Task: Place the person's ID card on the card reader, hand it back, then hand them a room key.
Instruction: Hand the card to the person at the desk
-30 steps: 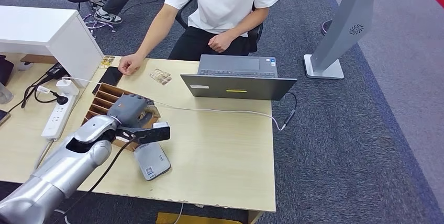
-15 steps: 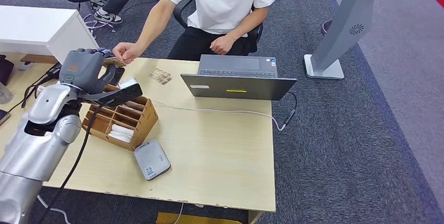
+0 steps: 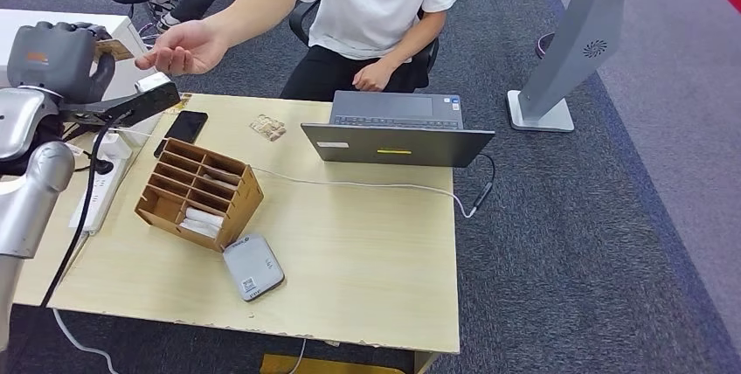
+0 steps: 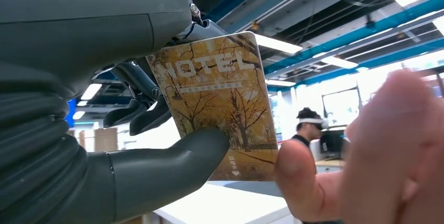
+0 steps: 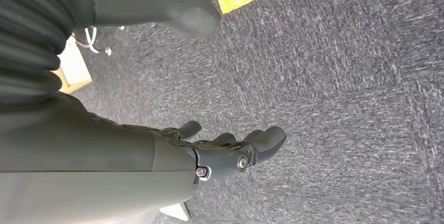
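My left hand (image 3: 57,59) is raised at the far left, above the table's back corner. It pinches a room key card (image 3: 112,49) between thumb and fingers. The left wrist view shows this card (image 4: 220,103) printed with HOTEL and yellow trees, my thumb (image 4: 167,166) pressed on its face. The person's hand (image 3: 183,46) is stretched out palm up just right of the card, and their fingertips (image 4: 309,182) are close to its edge. The grey card reader (image 3: 253,267) lies on the table near the front edge. My right hand (image 5: 230,153) hangs over grey carpet, holding nothing, fingers apart.
A wooden compartment box (image 3: 199,192) with white cards stands left of centre on the table (image 3: 367,260). A black phone (image 3: 185,126) and a small patterned card (image 3: 268,127) lie behind it. A laptop (image 3: 398,134) stands at the back, a power strip (image 3: 96,186) at the left.
My left arm rose from the wooden box up and to the far left, carrying the key card. The person's hand lifted off the table and reached toward the card.
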You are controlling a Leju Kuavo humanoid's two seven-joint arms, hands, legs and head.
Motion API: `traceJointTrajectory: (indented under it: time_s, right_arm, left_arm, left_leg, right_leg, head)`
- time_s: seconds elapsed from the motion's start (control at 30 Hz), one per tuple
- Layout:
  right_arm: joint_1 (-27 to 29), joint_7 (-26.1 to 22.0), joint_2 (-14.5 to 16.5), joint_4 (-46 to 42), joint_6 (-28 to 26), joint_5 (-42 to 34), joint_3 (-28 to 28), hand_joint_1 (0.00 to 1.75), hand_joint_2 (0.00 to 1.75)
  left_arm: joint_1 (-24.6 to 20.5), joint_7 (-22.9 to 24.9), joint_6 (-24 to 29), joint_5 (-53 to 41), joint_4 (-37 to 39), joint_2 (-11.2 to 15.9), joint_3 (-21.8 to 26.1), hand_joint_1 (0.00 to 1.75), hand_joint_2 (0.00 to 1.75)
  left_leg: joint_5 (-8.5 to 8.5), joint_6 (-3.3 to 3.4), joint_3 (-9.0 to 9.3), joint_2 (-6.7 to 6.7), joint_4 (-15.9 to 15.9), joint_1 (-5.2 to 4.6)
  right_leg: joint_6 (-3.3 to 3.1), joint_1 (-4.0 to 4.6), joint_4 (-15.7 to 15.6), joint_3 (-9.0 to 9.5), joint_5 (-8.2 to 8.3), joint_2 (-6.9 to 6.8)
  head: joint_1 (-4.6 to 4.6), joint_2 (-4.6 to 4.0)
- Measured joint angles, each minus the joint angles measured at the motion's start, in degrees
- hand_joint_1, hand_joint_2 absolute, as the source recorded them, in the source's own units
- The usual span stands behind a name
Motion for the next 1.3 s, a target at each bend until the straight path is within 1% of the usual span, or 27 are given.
traceJointTrajectory:
  time_s: [0.1,0.17,0.3,0.5,0.7,1.13,1.27,1.3]
  right_arm:
    - [0.00,0.22,0.00,0.00,0.02,0.37,0.00,0.00,1.75]
    - [-0.01,0.32,0.00,0.00,0.03,0.48,0.00,0.00,1.75]
    - [-0.06,0.71,0.00,0.00,0.02,0.52,0.00,0.00,1.75]
    - [-0.08,0.90,0.00,0.00,0.02,0.57,0.00,0.00,1.75]
    - [-0.08,0.90,0.00,0.00,0.02,0.59,0.00,0.00,1.75]
    - [-0.06,0.93,0.00,0.00,-0.05,0.62,-0.04,0.00,1.75]
    - [-0.04,0.93,0.00,0.00,-0.12,0.66,-0.10,0.00,1.75]
    - [-0.05,0.92,0.00,0.00,-0.10,0.66,-0.14,0.00,1.75]
  left_arm:
    - [-2.02,0.57,-0.04,-0.15,3.64,-0.08,0.99,1.75,1.75]
    - [-2.93,-0.06,0.17,-0.27,5.67,-0.39,1.35,1.75,1.75]
    - [-3.28,-1.14,0.88,-0.09,7.83,-1.38,1.43,1.75,1.75]
    - [-3.28,-1.37,1.15,0.19,9.55,-2.58,1.46,1.75,1.75]
    - [-3.28,-1.37,1.15,0.20,10.90,-3.15,1.46,1.75,1.75]
    - [-2.78,-1.61,1.29,1.12,11.51,-4.52,1.48,1.75,1.75]
    - [-1.84,-2.42,1.88,1.53,11.37,-4.97,1.50,0.00,1.75]
    - [-1.41,-2.55,2.20,1.68,11.16,-5.10,1.51,0.00,1.75]
  left_leg:
    - [0.00,0.00,0.00,0.03,0.00,0.00]
    - [0.00,0.00,-0.01,0.02,0.00,-0.01]
    - [0.00,0.00,-0.04,-0.06,0.01,-0.01]
    - [0.00,0.00,-0.06,-0.05,0.01,-0.02]
    - [0.00,0.00,-0.07,0.01,0.01,-0.01]
    - [-0.22,-0.08,-0.37,0.85,0.01,-0.01]
    - [-0.30,-0.08,-0.38,1.03,0.00,-0.01]
    - [-0.31,-0.07,-0.37,1.02,0.00,-0.01]
  right_leg:
    - [-0.01,0.00,0.00,-0.03,0.01,0.04]
    - [-0.01,0.00,0.00,-0.04,0.01,0.03]
    - [0.00,-0.01,0.00,-0.03,0.01,-0.05]
    - [0.03,-0.01,0.00,-0.04,0.04,-0.03]
    - [0.03,-0.01,0.00,-0.08,0.05,0.03]
    - [0.03,-0.01,0.02,-0.64,0.09,0.93]
    - [0.01,-0.01,0.04,-0.71,0.07,1.12]
    - [0.01,-0.01,0.04,-0.71,0.05,1.09]
  head:
    - [-0.01,0.00]
    - [0.00,0.00]
    - [0.01,0.00]
    - [0.00,0.00]
    - [0.00,0.00]
    - [0.00,0.00]
    - [0.01,0.00]
    - [-0.01,0.00]
